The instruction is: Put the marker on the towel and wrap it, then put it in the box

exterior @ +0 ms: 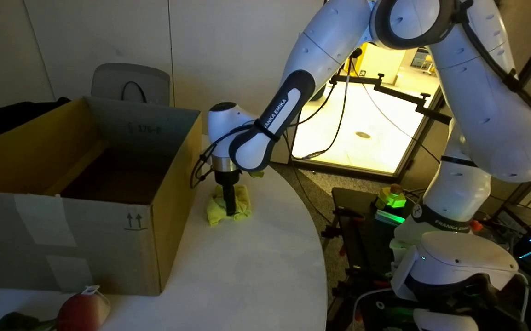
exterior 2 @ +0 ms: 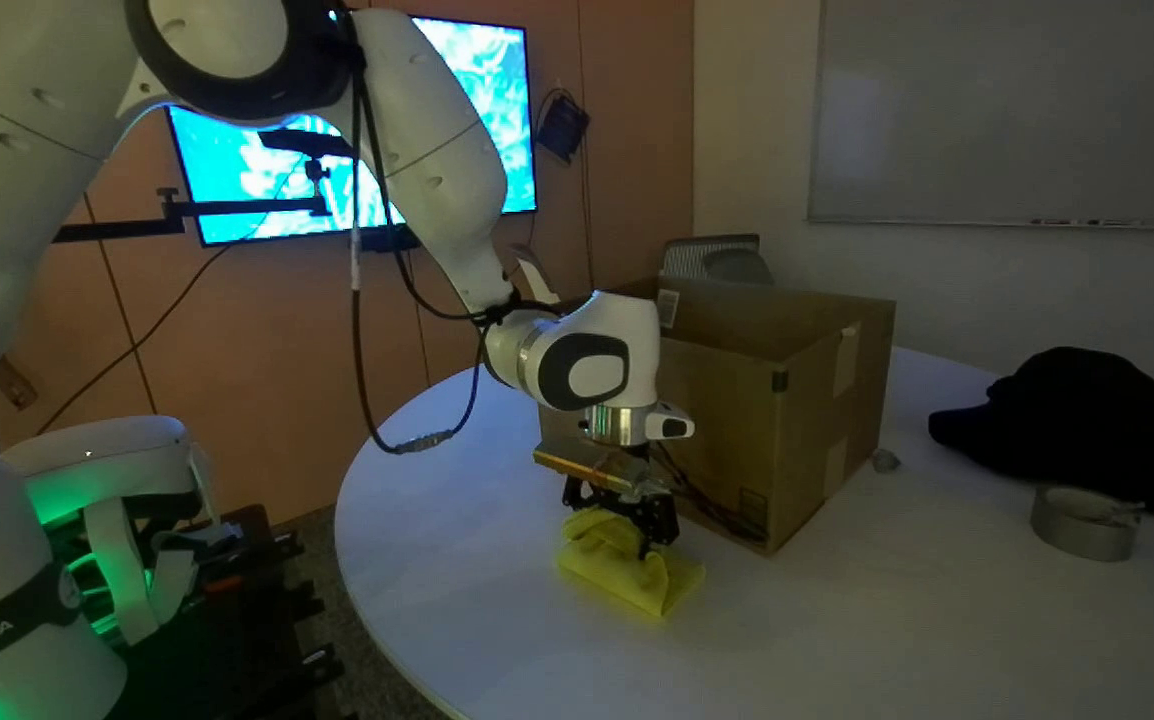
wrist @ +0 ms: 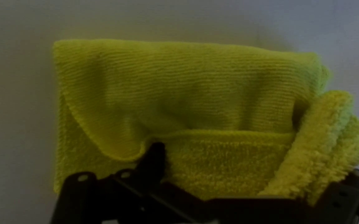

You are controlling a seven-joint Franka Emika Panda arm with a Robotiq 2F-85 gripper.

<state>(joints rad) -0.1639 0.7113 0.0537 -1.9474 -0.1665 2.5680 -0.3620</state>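
A yellow-green towel [exterior: 243, 202] lies folded on the white table beside the box; it also shows in an exterior view [exterior 2: 602, 572]. In the wrist view the towel [wrist: 198, 71] has its far side folded over and a thick flap raised at the right. My gripper [exterior: 230, 212] points down onto the towel, also in an exterior view [exterior 2: 632, 540]. In the wrist view the gripper [wrist: 223, 165] has its left finger touching the folded edge; its right finger is partly visible below the flap. The fingers stand apart. The marker is not visible. The open cardboard box [exterior: 113, 248] shows in both exterior views [exterior 2: 722, 440].
The box wall stands close beside my gripper. A red and white object [exterior: 83, 310] lies near the box. A grey tape roll [exterior 2: 1084, 522] and a black cloth [exterior 2: 1067, 430] lie on the table [exterior 2: 837, 640]. The round table edge [exterior: 324, 257] lies towards the robot base.
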